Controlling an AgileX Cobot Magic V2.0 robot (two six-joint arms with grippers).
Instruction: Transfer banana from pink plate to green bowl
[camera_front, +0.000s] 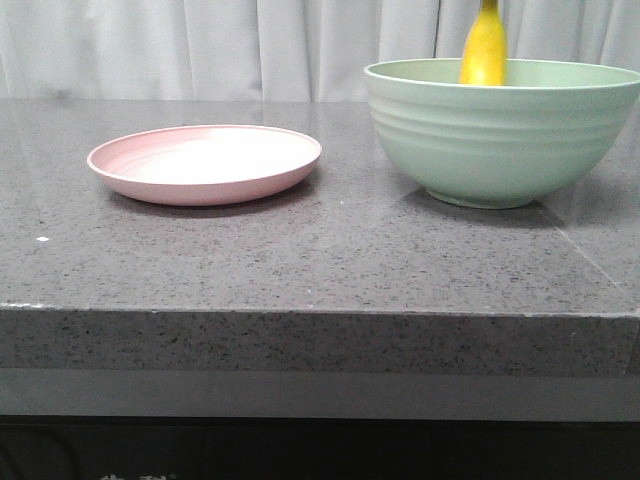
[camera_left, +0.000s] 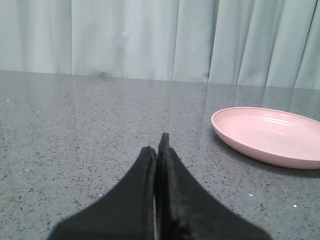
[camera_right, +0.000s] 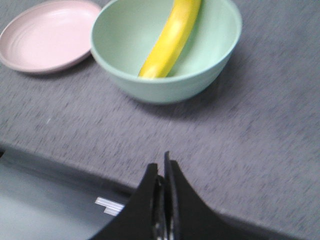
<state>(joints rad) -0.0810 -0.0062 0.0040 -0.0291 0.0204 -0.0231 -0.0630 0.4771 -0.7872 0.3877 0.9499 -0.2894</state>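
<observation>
i see my left gripper (camera_left: 157, 150) low over the table (camera_front: 300, 260), jaws pressed together on nothing, beside the bare pink plate (camera_front: 205, 162). the banana (camera_front: 484, 48) leans inside the green bowl (camera_front: 500, 135). my right gripper (camera_right: 161, 172) hangs over the table edge, clamped empty.

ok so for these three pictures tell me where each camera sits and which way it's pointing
Front: low, facing forward across the table; pink plate, green bowl, banana; no robot parts.
Left wrist: low over the table, facing the curtain; shut left gripper.
Right wrist: high, looking down into the bowl; shut right gripper.
All three views share the plate.
</observation>
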